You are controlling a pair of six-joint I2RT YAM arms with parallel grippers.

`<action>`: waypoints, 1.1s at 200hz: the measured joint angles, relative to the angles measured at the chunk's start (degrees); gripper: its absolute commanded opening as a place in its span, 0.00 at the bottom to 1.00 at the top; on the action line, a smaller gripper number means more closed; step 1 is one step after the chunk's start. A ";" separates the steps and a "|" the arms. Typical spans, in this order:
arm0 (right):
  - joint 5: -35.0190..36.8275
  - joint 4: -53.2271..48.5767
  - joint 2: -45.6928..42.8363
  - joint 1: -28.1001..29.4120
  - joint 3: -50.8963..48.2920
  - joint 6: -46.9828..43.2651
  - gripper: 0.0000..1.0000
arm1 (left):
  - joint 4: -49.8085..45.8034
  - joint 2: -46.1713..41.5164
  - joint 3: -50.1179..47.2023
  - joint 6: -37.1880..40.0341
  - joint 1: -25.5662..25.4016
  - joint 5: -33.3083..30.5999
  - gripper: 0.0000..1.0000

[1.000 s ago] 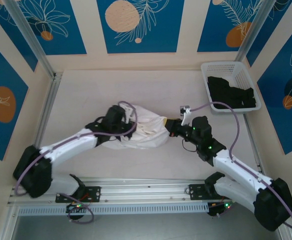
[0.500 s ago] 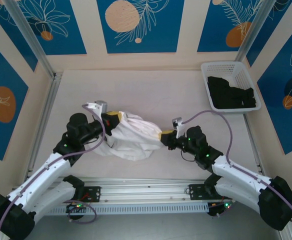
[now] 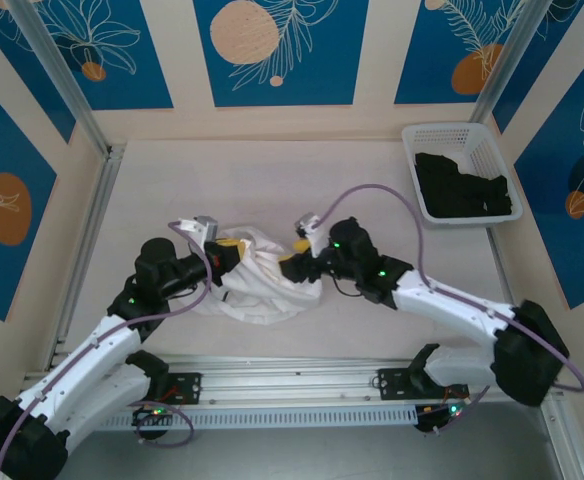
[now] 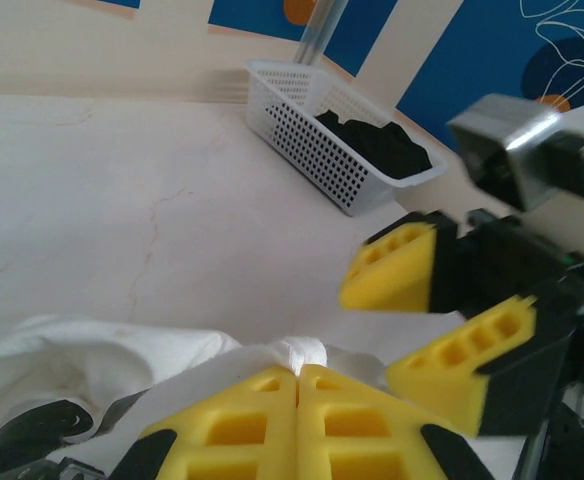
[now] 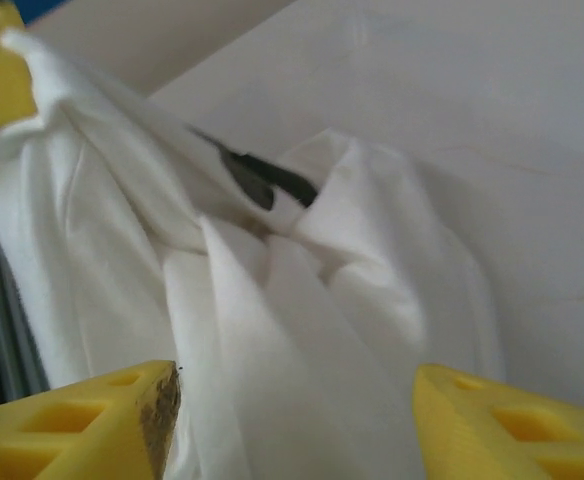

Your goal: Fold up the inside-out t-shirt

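Observation:
The inside-out t-shirt [image 3: 262, 288] is a white, crumpled heap in the middle of the table. My left gripper [image 3: 232, 245] is at its upper left and shut on a pinched fold of the white cloth [image 4: 307, 352], its fingertips [image 4: 299, 375] pressed together. My right gripper [image 3: 294, 258] is close by on the heap's right side. Its jaws stand wide apart [image 5: 292, 410] over loose folds of the shirt [image 5: 272, 300], gripping nothing. In the left wrist view the right gripper's yellow fingers [image 4: 397, 268] hang apart just beyond my left fingertips.
A white basket [image 3: 457, 170] holding a black garment [image 3: 462, 190] stands at the back right corner. It shows too in the left wrist view as the basket [image 4: 307, 130]. Aluminium rails run along the table's left edge [image 3: 92, 230] and its near edge [image 3: 292, 375].
My right gripper has opened, let go of the shirt and moved left towards the left gripper. The stretched shirt has slumped into a tighter heap. The left gripper stays shut.

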 measured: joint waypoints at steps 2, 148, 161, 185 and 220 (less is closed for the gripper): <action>0.00 -0.20 0.76 0.28 0.48 -0.07 0.57 | 0.00 0.00 0.00 0.00 0.00 0.07 0.00; -15.74 11.61 -4.63 -16.41 2.05 13.44 0.00 | -1.97 -1.49 -9.09 -2.51 0.00 -9.40 0.00; -16.85 13.46 -5.79 -16.41 1.07 13.92 0.00 | -4.13 -1.49 -9.64 -3.34 0.00 -11.96 0.00; -18.08 15.45 -5.88 -16.61 -3.72 14.71 0.00 | -8.55 -1.49 -10.08 -4.57 0.00 -16.28 0.00; -18.03 15.28 -5.88 -17.16 -10.49 15.10 0.00 | -14.82 -1.70 -10.08 -4.74 0.00 -19.43 0.10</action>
